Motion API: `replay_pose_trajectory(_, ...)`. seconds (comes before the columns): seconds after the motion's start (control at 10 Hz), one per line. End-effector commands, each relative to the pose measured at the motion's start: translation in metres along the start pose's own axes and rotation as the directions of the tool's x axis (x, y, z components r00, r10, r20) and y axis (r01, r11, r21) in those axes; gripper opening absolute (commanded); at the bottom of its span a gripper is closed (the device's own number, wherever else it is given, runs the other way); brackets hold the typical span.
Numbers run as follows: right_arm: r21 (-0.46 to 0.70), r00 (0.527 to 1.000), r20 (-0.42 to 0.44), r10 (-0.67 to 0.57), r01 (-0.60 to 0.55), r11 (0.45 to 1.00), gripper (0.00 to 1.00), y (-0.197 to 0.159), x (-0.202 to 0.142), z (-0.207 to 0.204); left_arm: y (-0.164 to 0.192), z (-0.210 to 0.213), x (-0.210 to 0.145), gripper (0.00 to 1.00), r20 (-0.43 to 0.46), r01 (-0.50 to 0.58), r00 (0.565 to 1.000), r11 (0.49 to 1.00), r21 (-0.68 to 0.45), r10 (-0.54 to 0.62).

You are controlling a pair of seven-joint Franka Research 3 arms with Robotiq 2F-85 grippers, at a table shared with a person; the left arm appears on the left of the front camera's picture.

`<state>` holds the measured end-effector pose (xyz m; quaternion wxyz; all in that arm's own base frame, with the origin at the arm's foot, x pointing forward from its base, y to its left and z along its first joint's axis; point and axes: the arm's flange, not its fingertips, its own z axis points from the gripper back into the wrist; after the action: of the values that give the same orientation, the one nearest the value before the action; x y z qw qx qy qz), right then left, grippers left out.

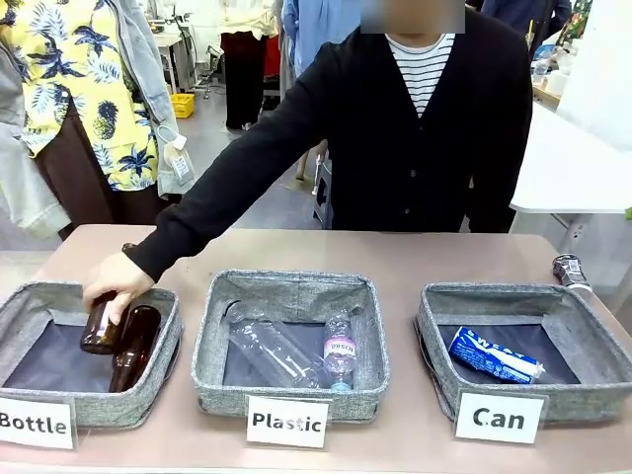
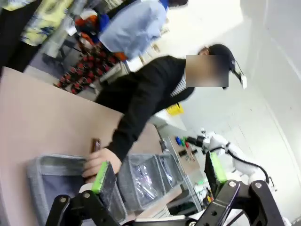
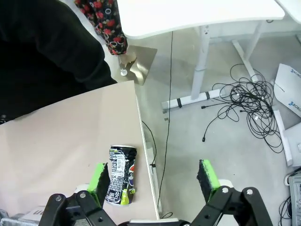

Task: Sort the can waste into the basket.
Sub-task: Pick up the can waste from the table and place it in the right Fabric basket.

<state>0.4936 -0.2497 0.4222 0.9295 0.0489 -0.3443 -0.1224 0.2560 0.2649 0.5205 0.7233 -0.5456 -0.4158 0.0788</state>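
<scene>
White "Can" card (image 1: 499,418) before basket (image 1: 592,395) with blue can (image 1: 494,355); dark can (image 1: 571,271) outside.

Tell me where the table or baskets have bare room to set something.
Bare: the pinkish table strip between the baskets and the person; the dark floor left of two brown glass bottles in the grey woven "Bottle" basket. Crowded: the "Plastic" basket, with clear plastic bottles. Also bare: most of the "Can" basket's floor, around a crushed blue can.
</scene>
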Motion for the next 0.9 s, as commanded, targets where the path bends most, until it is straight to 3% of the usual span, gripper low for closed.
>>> replay_pose_trajectory(0.0,0.007,1.000,0.001,-0.002,0.002,1.000,1.00,0.001,-0.003,0.004,0.016,0.014,0.020,1.00,0.114,-0.064,0.991,0.997,-0.033,0.067)
replay_pose_trajectory(0.1,0.007,1.000,0.001,-0.002,0.002,1.000,1.00,0.001,-0.003,0.004,0.019,0.016,0.017,1.00,0.135,-0.075,0.988,0.996,-0.039,0.079)
replay_pose_trajectory(0.5,0.015,1.000,0.002,0.016,-0.016,1.000,1.00,0.021,0.003,-0.010,0.023,-0.019,0.001,1.00,0.042,-0.083,0.995,0.996,-0.039,0.085)
replay_pose_trajectory(0.8,0.006,0.997,-0.075,0.006,-0.005,1.000,1.00,0.036,-0.002,-0.039,0.028,-0.043,-0.008,1.00,-0.031,-0.098,0.995,0.995,-0.025,0.098)
